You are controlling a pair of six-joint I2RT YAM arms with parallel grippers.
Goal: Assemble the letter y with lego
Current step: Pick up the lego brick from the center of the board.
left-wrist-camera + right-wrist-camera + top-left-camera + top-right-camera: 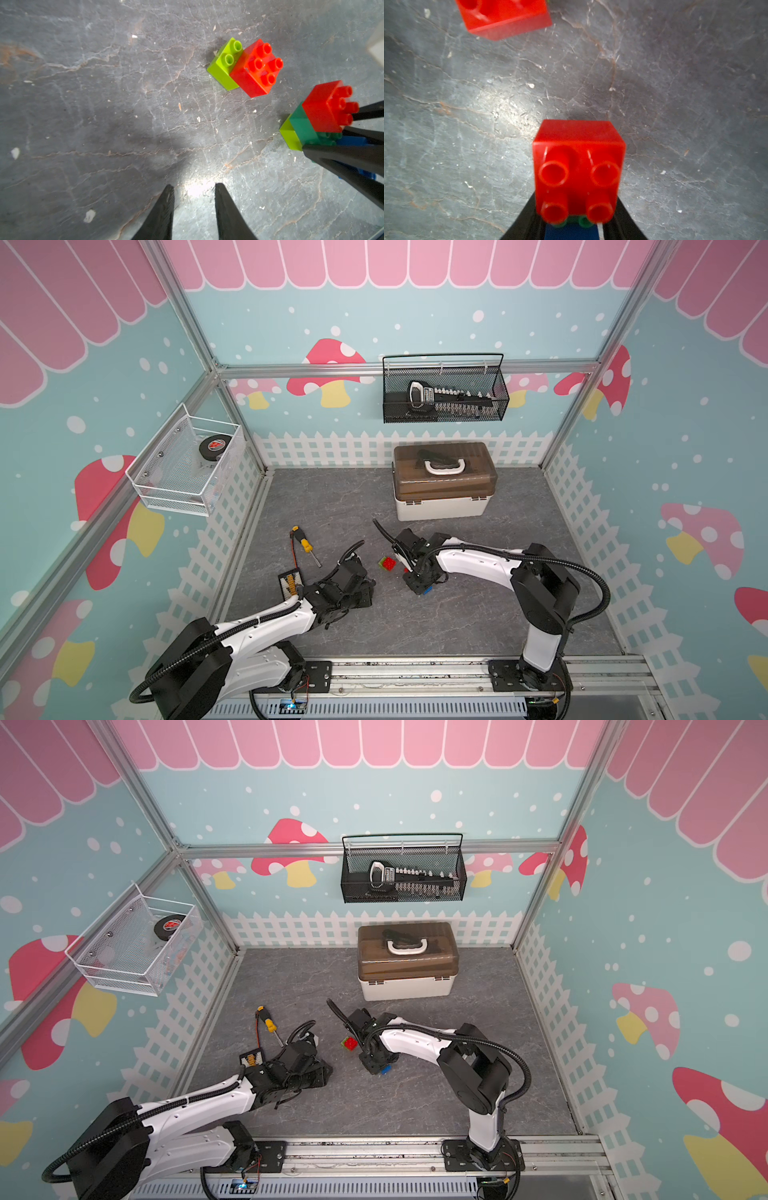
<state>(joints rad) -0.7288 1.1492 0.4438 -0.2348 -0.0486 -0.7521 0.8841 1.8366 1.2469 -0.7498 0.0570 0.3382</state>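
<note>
The black left gripper point(194, 192) hangs over the grey stone-look table point(93, 104), its fingers a little apart with nothing between them. Next, a loose lime green plastic brick point(221, 69) is joined to a red studded brick point(256, 68). Further right stands the half-built letter y point(307, 124), with the right gripper point(574, 227) around its blue square brick point(351, 141). It is not clear whether these fingers squeeze the brick.

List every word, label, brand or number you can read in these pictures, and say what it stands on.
No text here can be read.
Red-and-white logo on the black disc in the white wire basket: too small to read.
Handle label on the hand saw in the black mesh basket: blurred.
Studs of the lego bricks: no legible lettering.
</note>
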